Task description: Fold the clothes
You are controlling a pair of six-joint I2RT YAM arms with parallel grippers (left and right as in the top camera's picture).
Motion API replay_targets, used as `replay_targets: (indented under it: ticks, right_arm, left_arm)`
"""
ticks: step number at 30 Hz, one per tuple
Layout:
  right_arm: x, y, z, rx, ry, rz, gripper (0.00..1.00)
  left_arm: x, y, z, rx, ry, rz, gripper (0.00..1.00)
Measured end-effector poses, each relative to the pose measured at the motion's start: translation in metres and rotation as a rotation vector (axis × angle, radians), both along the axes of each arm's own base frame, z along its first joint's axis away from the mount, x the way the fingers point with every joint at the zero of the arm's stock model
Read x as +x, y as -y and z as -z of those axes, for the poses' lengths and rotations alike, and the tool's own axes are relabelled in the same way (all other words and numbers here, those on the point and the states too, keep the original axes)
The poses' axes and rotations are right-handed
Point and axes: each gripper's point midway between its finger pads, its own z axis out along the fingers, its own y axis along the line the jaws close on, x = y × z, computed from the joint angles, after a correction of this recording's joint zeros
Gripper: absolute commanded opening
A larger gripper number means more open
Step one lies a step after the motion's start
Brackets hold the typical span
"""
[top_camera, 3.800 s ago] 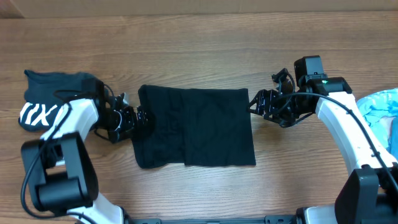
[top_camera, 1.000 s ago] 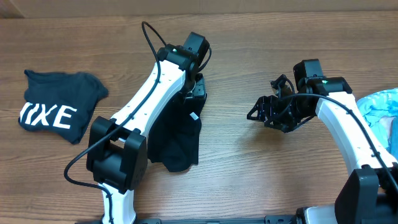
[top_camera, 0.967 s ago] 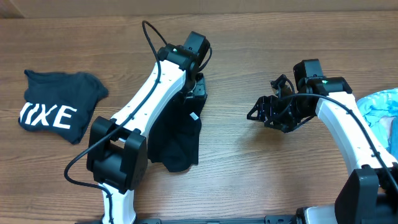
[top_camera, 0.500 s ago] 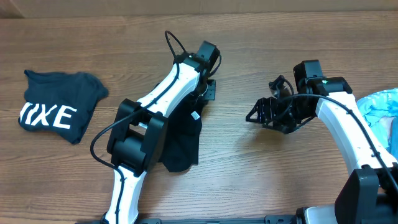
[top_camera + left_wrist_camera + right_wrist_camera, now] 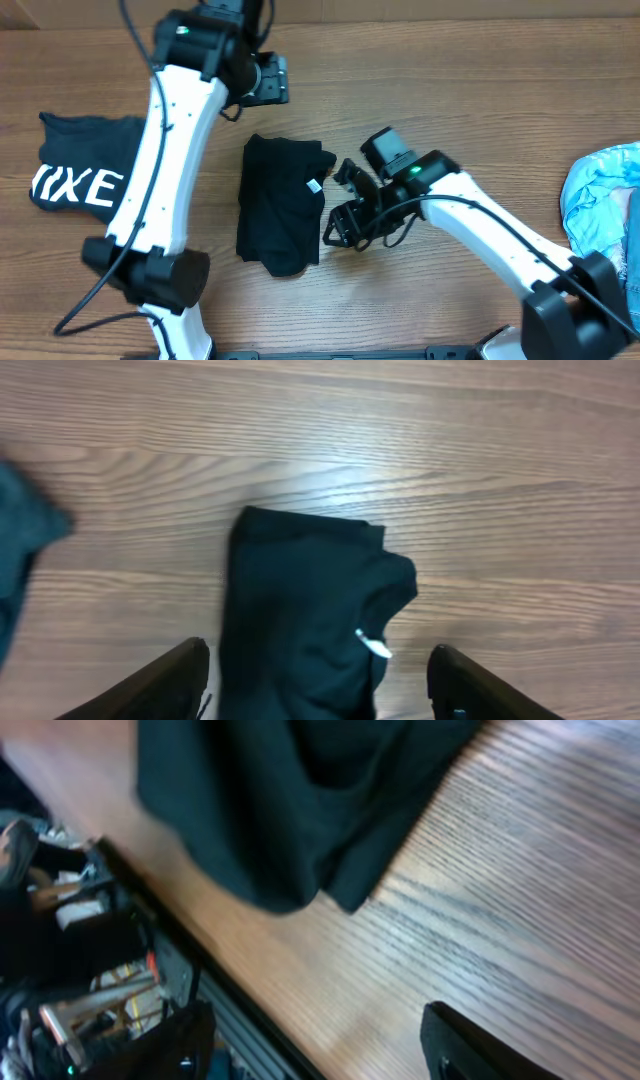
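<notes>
**While the black garment is lying part-folded mid-table, both claws are hanging open and empty**

Since the black garment (image 5: 282, 205) is sitting as a narrow upright strip at the table's middle, the step in hand looks like a last fold or a tidy-up. The right claw (image 5: 315, 1020) is hovering low just beside the garment's right edge, fingers spread apart, gripping nothing. The left claw (image 5: 318, 655) is hanging high over the far side, looking down at the garment, fingers also wide apart and empty.

To do it well, I'd say the right claw should be pinching the near right corner, both layers together, and going in low so the stack isn't dragging. The far right corner is bulging out past the white tag (image 5: 313, 185), so it is probably needing a smoothing. The near end is looking rounded and uneven.

The wooden table (image 5: 480, 100) is looking smooth, so the cloth is likely sliding easily. A printed shirt (image 5: 85, 175) is lying at far left, well apart, and a blue cloth (image 5: 600, 190) is sitting at the right edge. Below the near table edge, dark gear (image 5: 60, 970) is showing, too blurred to identify.
</notes>
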Motion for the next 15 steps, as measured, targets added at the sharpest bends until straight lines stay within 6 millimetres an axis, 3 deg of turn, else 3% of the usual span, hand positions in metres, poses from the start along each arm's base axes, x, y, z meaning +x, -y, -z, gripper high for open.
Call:
replay_targets:
  ticks: [3, 6, 8, 10, 13, 15]
  right_arm:
    - [-0.006, -0.021, 0.031, 0.001, -0.069, -0.003, 0.69]
    - [-0.001, -0.047, 0.050, 0.044, -0.082, 0.008, 0.41]
    - [0.005, -0.056, 0.051, 0.072, -0.067, 0.024, 0.28]
    - [0.011, -0.060, 0.049, 0.092, -0.048, 0.036, 0.04]
    - [0.012, -0.055, 0.053, 0.054, -0.064, 0.069, 0.04]
    - [0.017, -0.040, 0.059, -0.005, -0.071, 0.111, 0.04]
  left_arm:
    - [-0.019, -0.013, -0.034, -0.001, 0.059, 0.007, 0.75]
    - [-0.039, -0.019, -0.068, -0.014, 0.138, 0.024, 0.75]
    - [-0.046, -0.021, -0.077, -0.019, 0.157, 0.026, 0.75]
    - [-0.051, -0.022, -0.078, -0.013, 0.151, 0.032, 0.76]
    - [-0.052, -0.022, -0.077, -0.006, 0.145, 0.042, 0.76]
    - [-0.052, -0.022, -0.077, -0.005, 0.144, 0.043, 0.77]
